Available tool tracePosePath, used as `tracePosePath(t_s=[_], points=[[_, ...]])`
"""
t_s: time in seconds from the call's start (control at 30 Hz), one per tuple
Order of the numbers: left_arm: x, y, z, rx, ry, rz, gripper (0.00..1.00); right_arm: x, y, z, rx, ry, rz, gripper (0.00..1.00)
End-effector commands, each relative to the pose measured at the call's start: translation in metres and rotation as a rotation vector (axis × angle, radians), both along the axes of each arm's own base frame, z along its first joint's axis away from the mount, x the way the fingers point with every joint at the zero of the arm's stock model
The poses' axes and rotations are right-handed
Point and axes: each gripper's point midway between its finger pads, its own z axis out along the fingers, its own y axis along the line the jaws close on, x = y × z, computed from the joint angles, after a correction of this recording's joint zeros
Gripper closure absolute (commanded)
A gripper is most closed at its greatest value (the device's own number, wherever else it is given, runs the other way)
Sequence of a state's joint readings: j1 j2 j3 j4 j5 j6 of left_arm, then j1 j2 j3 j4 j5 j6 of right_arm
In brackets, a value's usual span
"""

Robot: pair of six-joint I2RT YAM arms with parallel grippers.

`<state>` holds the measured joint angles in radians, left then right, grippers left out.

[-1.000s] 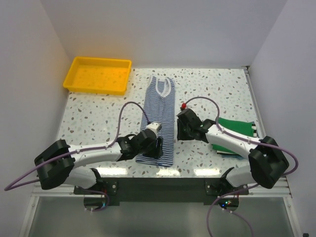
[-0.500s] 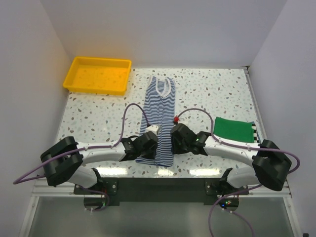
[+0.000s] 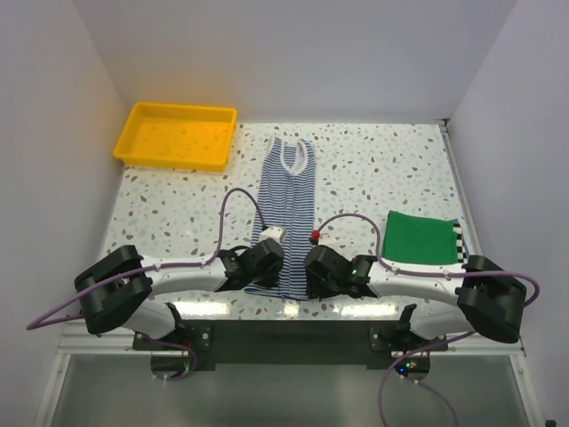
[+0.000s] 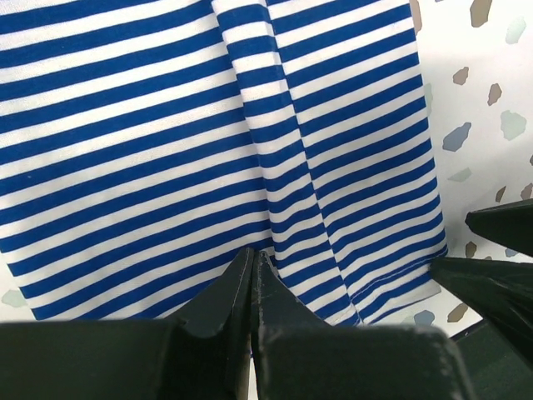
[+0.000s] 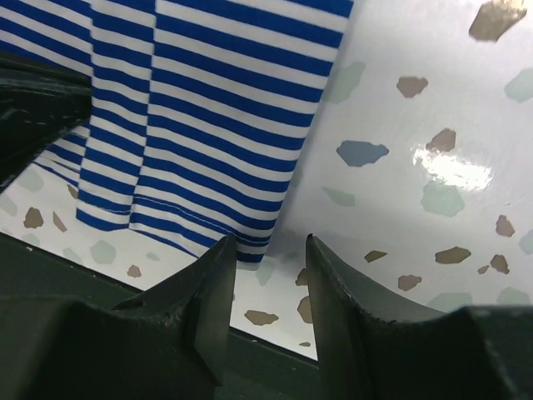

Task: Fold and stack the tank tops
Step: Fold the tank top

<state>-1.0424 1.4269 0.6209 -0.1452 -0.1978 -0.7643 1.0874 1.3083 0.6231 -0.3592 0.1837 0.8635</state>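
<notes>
The blue-and-white striped tank top (image 3: pixel 286 191) lies flat lengthwise in the middle of the table, neck at the far end. My left gripper (image 3: pixel 269 269) is at its near hem, left of centre. In the left wrist view the left gripper (image 4: pixel 252 254) is shut, pinching the striped cloth (image 4: pixel 166 125), and a crease runs up from the tips. My right gripper (image 3: pixel 310 277) is at the hem's near right corner. The right gripper (image 5: pixel 268 246) is open there, its left finger over the corner of the cloth (image 5: pixel 233 108). The green tank top (image 3: pixel 420 236) lies folded at the right on the black-and-white striped one (image 3: pixel 460 242).
A yellow tray (image 3: pixel 178 133) stands at the far left corner. The table's near edge (image 5: pixel 275 333) runs just on my side of both grippers. In the left wrist view the right gripper's fingers (image 4: pixel 500 229) show close by at the right.
My left gripper has shut on the striped top's near hem. My right arm moved toward me to the hem's right corner, uncovering the green stack.
</notes>
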Motion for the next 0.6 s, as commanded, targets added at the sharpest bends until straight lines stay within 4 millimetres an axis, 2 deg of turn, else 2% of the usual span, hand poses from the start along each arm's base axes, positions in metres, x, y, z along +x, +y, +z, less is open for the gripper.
tracePosePath(t_s=[0.0, 0.1, 0.2, 0.3, 0.47, 0.57], points=[[-0.007, 0.009, -0.008, 0.024, 0.017, 0.013, 0.96, -0.002, 0.011, -0.001, 0.074, 0.017, -0.051, 0.57], [-0.008, 0.007, -0.006, 0.017, 0.016, 0.011, 0.96, -0.006, 0.011, -0.007, 0.064, 0.031, -0.050, 0.58], [-0.007, 0.004, 0.005, -0.001, 0.000, 0.010, 0.95, -0.007, 0.011, -0.007, 0.070, 0.038, -0.056, 0.58], [-0.002, 0.003, 0.026, -0.029, -0.033, 0.025, 0.93, -0.008, 0.013, 0.000, 0.103, 0.028, -0.071, 0.58], [0.004, 0.001, 0.064, -0.100, -0.079, 0.061, 0.88, -0.012, 0.012, -0.004, 0.099, 0.045, -0.067, 0.58], [0.002, 0.018, 0.070, -0.065, -0.074, 0.121, 0.79, -0.013, 0.014, -0.008, 0.092, 0.053, -0.064, 0.58]])
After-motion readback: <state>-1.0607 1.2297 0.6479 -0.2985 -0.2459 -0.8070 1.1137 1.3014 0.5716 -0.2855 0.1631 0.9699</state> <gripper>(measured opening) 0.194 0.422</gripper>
